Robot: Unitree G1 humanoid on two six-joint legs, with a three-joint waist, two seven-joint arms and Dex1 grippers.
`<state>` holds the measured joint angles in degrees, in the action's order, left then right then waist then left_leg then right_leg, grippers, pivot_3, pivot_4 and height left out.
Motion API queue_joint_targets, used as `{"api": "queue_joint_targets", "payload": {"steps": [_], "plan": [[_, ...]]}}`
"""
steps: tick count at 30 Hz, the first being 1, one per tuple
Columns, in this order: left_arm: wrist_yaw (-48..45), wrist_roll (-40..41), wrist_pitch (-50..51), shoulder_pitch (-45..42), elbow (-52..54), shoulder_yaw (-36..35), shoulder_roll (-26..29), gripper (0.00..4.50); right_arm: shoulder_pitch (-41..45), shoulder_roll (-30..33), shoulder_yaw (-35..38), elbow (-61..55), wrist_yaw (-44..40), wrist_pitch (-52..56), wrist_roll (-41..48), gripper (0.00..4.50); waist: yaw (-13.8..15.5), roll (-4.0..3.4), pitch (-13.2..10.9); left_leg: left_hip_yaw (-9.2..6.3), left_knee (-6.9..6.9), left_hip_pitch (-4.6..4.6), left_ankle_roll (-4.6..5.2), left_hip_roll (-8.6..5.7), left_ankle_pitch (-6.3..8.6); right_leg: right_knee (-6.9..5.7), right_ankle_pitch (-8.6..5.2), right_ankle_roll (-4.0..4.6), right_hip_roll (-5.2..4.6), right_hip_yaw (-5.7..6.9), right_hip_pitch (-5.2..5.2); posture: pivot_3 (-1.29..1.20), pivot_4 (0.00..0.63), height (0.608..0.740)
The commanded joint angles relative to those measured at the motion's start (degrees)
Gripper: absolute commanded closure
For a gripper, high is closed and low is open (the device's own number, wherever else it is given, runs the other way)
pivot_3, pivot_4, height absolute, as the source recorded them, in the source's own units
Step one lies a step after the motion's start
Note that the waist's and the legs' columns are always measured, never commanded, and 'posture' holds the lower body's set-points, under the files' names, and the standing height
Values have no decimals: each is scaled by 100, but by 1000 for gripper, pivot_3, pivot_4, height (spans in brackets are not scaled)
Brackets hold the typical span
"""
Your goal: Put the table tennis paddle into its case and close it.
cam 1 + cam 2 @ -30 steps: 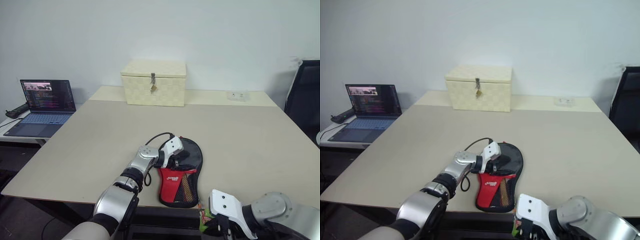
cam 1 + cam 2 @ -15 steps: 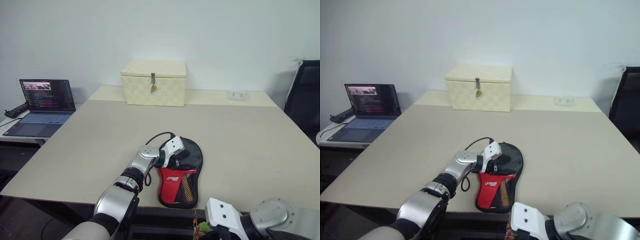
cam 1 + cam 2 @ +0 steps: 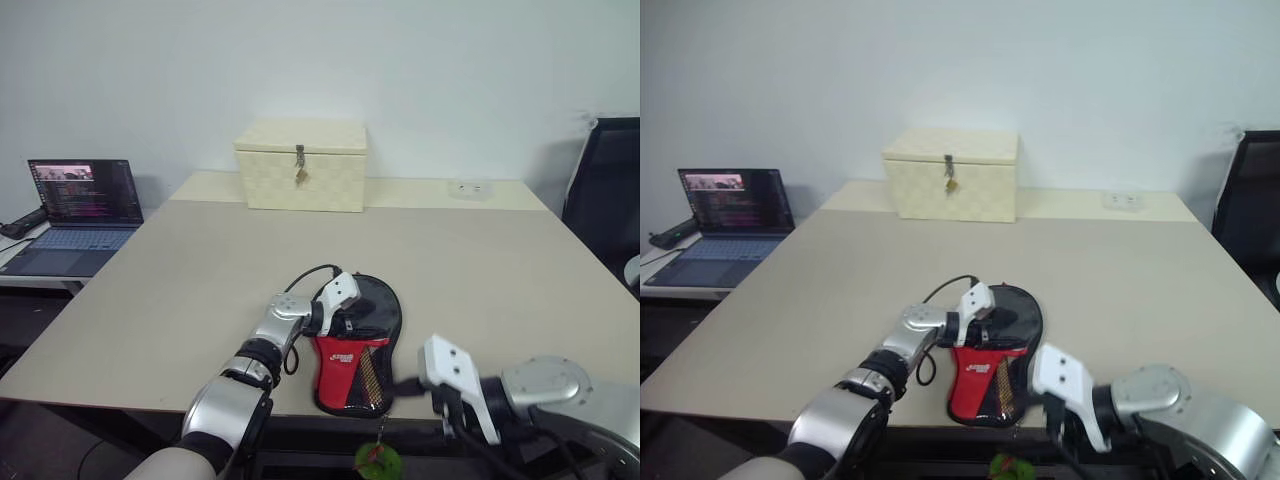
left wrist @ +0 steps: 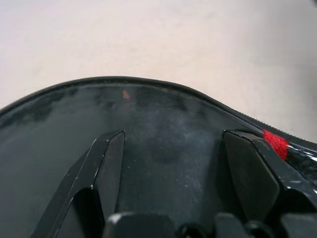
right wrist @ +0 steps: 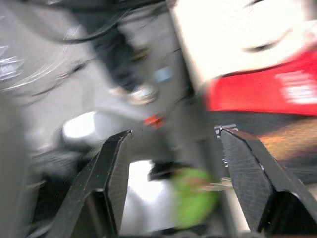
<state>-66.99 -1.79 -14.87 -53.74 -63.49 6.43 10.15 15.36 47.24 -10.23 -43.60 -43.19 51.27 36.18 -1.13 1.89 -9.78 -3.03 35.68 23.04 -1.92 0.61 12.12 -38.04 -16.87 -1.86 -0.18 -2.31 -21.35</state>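
Observation:
The case point(image 3: 356, 345), a flat black pouch with a red panel and mesh pocket, lies on the table point(image 3: 480, 270) near its front edge, narrow end toward me. My left gripper point(image 3: 352, 310) rests open on the case's round black part; the left wrist view has its spread fingers point(image 4: 106, 166) against the black fabric point(image 4: 168, 129). The green charm point(image 3: 377, 458) dangles free below the table edge. My right gripper point(image 3: 418, 398) is open and empty, just right of the case's narrow end, and the blurred charm point(image 5: 195, 198) shows between its fingers point(image 5: 111, 173). The table tennis paddle is hidden.
A cream latched box point(image 3: 300, 165) stands at the back of the table, with a small white socket point(image 3: 468, 187) to its right. An open laptop point(image 3: 75, 205) sits on a side table at the left. A black chair point(image 3: 605, 200) stands at the right.
My right gripper has opened and let go of the green charm, which now hangs below the table edge. The right hand has risen toward the case's end. The left gripper has stayed put.

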Motion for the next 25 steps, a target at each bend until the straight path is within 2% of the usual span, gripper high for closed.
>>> {"api": "queue_joint_targets", "payload": {"steps": [1,4,6,7,11,15,18,25], "plan": [[-499,441,439,346,968,-183,345,1071,233,-143,156,776,-32,-1007,-668,1395,-66,-4,-17,1,-2,4,0,0,0,-1,0,1,0,-1,-4,0,150,740],[-565,903,1200,882,2581,-401,792,1071,478,-366,229,1696,-173,-1727,-1021,1395,-89,-4,-43,-1,-7,14,0,5,0,-6,2,3,3,-8,-20,0,150,740],[-344,1406,2151,1646,4336,-855,1368,1071,841,-582,341,2665,-384,-2192,-1116,1395,-147,-7,-55,-7,-4,41,0,9,-1,-16,6,10,3,-14,-55,0,150,740],[-180,1614,2589,1975,5011,-1059,1580,1071,979,-644,386,3069,-515,-2379,-1155,1395,-165,-5,-60,-10,3,58,0,16,-1,-28,29,48,-3,-22,-74,0,150,740],[515,2044,3603,2939,6480,-1551,1990,1071,1331,-660,477,4281,-950,-3169,-1482,1395,-105,-34,-85,-30,15,76,0,11,-1,-60,24,62,-16,-12,-99,0,150,740],[1069,2219,4022,3557,7251,-1775,2106,1071,1700,-566,594,5376,-1406,-3722,-1705,1395,-22,-58,-109,-18,31,74,0,-4,-1,-72,23,60,-15,-7,-92,0,150,740],[1306,2305,4174,3588,7407,-1778,2136,1071,1965,-460,666,5951,-1671,-3890,-1812,1395,-18,-55,-113,-15,39,75,-1,-3,-2,-73,23,59,-15,-5,-88,0,150,740],[1551,2309,3964,3481,6948,-1739,2156,1071,1696,-281,831,5498,-1788,-3594,-1810,1395,-61,-57,-114,-3,32,72,0,8,-2,-81,23,63,-15,-7,-96,0,150,740]]}}
